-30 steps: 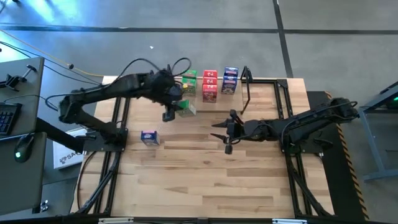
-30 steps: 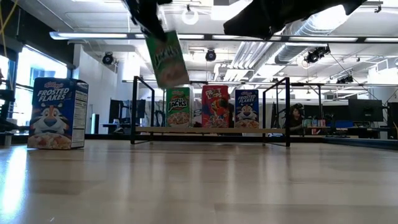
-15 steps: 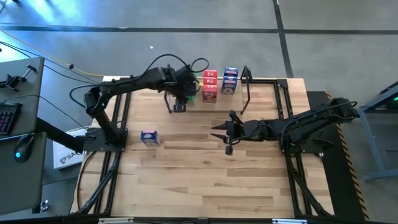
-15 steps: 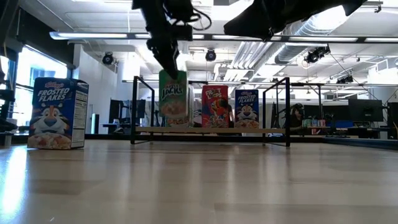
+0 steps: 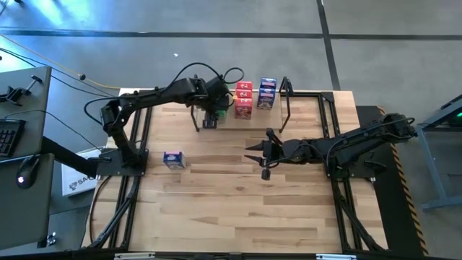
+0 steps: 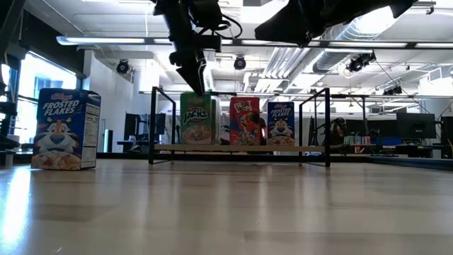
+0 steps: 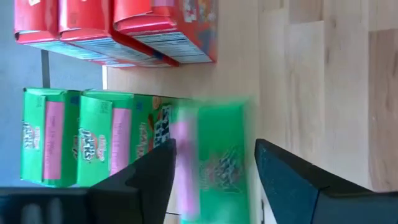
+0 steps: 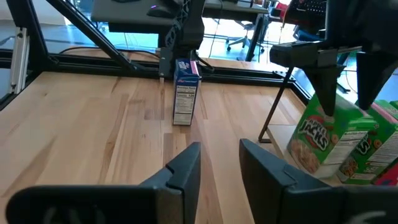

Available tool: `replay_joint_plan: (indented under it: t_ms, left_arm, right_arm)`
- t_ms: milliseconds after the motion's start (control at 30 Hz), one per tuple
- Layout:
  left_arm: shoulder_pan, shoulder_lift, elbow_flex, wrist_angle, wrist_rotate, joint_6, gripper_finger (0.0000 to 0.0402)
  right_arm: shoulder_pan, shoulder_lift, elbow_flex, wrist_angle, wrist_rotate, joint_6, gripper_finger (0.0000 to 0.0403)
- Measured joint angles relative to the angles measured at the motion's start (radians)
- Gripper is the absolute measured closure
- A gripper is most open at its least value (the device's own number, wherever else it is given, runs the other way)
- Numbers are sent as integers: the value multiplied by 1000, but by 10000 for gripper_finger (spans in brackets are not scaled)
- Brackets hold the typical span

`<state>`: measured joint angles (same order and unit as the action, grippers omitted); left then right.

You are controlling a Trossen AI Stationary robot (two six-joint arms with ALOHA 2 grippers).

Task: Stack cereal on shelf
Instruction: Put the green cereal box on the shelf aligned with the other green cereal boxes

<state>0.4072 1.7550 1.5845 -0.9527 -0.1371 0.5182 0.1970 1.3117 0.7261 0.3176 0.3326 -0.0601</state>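
Behind left gripper, green cereal half-hidden

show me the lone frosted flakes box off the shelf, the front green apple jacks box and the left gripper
Frosted Flakes box [image 6: 65,129], low view, front face.
green Apple Jacks box [image 6: 197,119], low view, front panel.
left gripper [image 6: 195,83], low view, between the fingertips above the green box.

A keyboard and mouse sit on a desk.
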Motion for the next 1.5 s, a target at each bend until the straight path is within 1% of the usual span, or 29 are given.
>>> replay_joint_plan:
  t_ms: [133, 300, 400, 467, 600, 733, 800, 900, 1033, 1167, 1400, 1500]
  left_arm:
    - [6, 0, 0, 24, -1, 0, 177]
    - [5, 0, 0, 38, -6, 16, 173]
    - [-11, -20, 2, 30, -50, 43, 174]
    - [-25, -42, 21, 12, -67, 34, 179]
    - [-51, -90, 42, -53, -67, -31, 209]
    - [-49, -87, 27, -155, -91, -92, 264]
    - [-47, -77, 8, -151, -115, -106, 295]
    - [-48, -50, -1, -152, -117, -131, 337]
    - [-46, -30, -2, -138, -126, -141, 378]
    - [-48, -26, -2, -112, -130, -141, 394]
    - [-47, -26, -2, -70, -130, -142, 396]
    - [-49, -26, 3, -64, -166, -132, 396]
  right_arm:
    - [0, 0, 0, 0, -1, 0, 304]
    - [0, 0, 0, 0, -3, 9, 304]
    - [0, 0, 0, 0, -3, 9, 304]
    - [0, 0, 0, 0, -3, 11, 304]
    - [0, 0, 0, -6, -3, 11, 304]
    - [0, 0, 0, -7, -3, 10, 304]
    - [0, 0, 0, -7, -3, 10, 304]
    - [0, 0, 0, -7, -3, 9, 304]
    - [0, 0, 0, -8, -3, 11, 304]
    - [0, 0, 0, -9, -3, 16, 304]
    - [0, 0, 0, -9, -11, 18, 304]
    - [0, 0, 0, -9, -11, 18, 304]
